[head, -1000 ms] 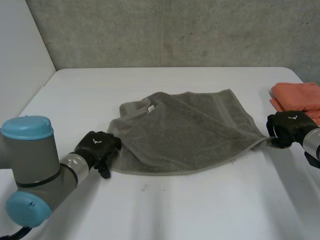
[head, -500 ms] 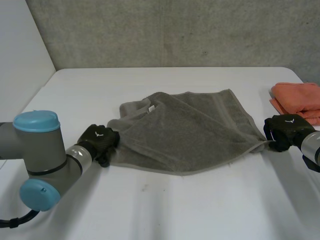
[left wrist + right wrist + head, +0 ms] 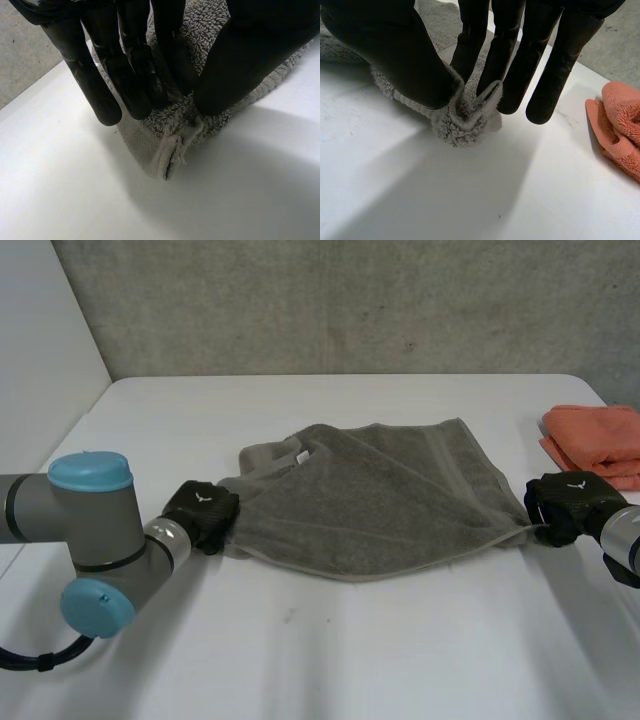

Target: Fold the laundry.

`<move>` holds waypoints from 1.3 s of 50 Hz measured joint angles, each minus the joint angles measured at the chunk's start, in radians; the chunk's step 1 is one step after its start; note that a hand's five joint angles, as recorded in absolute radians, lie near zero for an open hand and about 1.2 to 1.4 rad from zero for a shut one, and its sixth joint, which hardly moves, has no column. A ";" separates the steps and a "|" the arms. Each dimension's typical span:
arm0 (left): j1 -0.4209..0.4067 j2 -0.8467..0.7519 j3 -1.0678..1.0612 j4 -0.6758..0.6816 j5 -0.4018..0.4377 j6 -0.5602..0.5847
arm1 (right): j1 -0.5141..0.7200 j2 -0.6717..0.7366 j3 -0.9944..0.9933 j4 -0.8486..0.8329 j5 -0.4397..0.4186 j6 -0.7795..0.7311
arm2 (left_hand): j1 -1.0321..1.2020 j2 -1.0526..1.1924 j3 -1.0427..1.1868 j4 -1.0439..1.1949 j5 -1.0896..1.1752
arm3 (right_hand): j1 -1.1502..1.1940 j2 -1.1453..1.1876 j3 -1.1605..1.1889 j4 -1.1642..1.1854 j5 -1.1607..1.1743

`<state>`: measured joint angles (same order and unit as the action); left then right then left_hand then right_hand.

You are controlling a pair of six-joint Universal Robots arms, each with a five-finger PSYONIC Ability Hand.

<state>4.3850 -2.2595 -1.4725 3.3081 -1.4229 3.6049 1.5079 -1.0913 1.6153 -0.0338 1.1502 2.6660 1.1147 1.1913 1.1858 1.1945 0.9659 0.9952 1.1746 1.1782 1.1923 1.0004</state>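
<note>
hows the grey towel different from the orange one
The grey towel lies loosely spread mid-table; the orange towel sits folded at the right edge of the white table. The left hand and right hand each pinch a grey towel corner; nothing touches the orange towel. Both are terry cloth.

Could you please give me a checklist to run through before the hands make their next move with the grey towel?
1. Grip of the left hand on a corner of the grey towel: ok, pinched between fingers and thumb.
2. Grip of the right hand on the corner at the other end of the near edge: ok, pinched.
3. Towel lying flat: not ok; its far part near the left arm is rumpled and folded over.
4. Orange cloth apart from the right hand's fingers: ok.
5. Bare table beyond the towel to fold onto: ok.
</note>
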 measured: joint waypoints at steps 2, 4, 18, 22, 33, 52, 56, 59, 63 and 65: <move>0.000 0.000 0.003 -0.001 -0.001 0.000 | 0.000 -0.001 0.000 0.000 0.000 0.000 | 0.000 0.002 0.002 0.002 0.000 | 0.000 0.000 0.000 0.000 0.000; -0.001 0.005 0.006 -0.008 -0.004 0.000 | 0.000 -0.007 0.001 0.001 -0.001 0.000 | 0.000 0.003 0.002 0.003 0.000 | 0.000 0.000 0.000 0.000 0.000; 0.008 0.260 -0.096 -0.136 -0.003 -0.002 | 0.002 -0.113 0.026 0.011 -0.008 0.001 | 0.000 0.005 0.002 0.004 0.000 | 0.000 0.000 0.000 0.000 0.000; 0.020 0.273 -0.122 -0.115 0.001 -0.001 | 0.005 -0.123 0.035 0.007 -0.014 0.001 | -0.232 -0.224 -0.224 -0.226 -0.212 | 0.000 0.000 0.000 0.000 0.000; 0.047 0.193 -0.147 -0.099 0.000 -0.001 | 0.008 -0.110 0.044 0.003 -0.018 -0.011 | -0.561 -0.636 -0.628 -0.644 -0.595 | 0.000 0.000 0.000 0.000 0.000; 0.071 0.186 -0.172 -0.086 -0.004 0.000 | 0.009 -0.105 0.055 0.003 -0.020 -0.027 | -0.561 -0.638 -0.628 -0.646 -0.597 | 0.000 0.000 0.000 0.000 0.000; 0.070 0.174 -0.168 -0.081 -0.002 0.000 | 0.009 -0.105 0.056 0.002 -0.020 -0.026 | -0.559 -0.636 -0.627 -0.644 -0.591 | 0.000 0.000 0.000 0.000 0.000; 0.069 0.160 -0.161 -0.075 0.000 -0.001 | 0.009 -0.104 0.057 0.002 -0.019 -0.026 | -0.533 -0.614 -0.610 -0.615 -0.557 | 0.000 0.000 0.000 0.000 0.000; 0.066 0.142 -0.150 -0.066 0.001 -0.001 | 0.009 -0.104 0.058 0.002 -0.019 -0.026 | -0.433 -0.520 -0.516 -0.522 -0.469 | 0.000 0.000 0.000 0.000 0.000; 0.064 0.135 -0.145 -0.063 0.001 0.000 | 0.009 -0.104 0.058 0.002 -0.020 -0.027 | -0.383 -0.473 -0.469 -0.475 -0.425 | 0.000 0.000 0.000 0.000 0.000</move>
<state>4.4493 -2.1249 -1.6174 3.2455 -1.4220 3.6045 1.5169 -1.1950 1.6733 -0.0322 1.1307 2.6394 0.7320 0.7180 0.7166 0.7193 0.5407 0.9952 1.1746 1.1782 1.1923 1.0004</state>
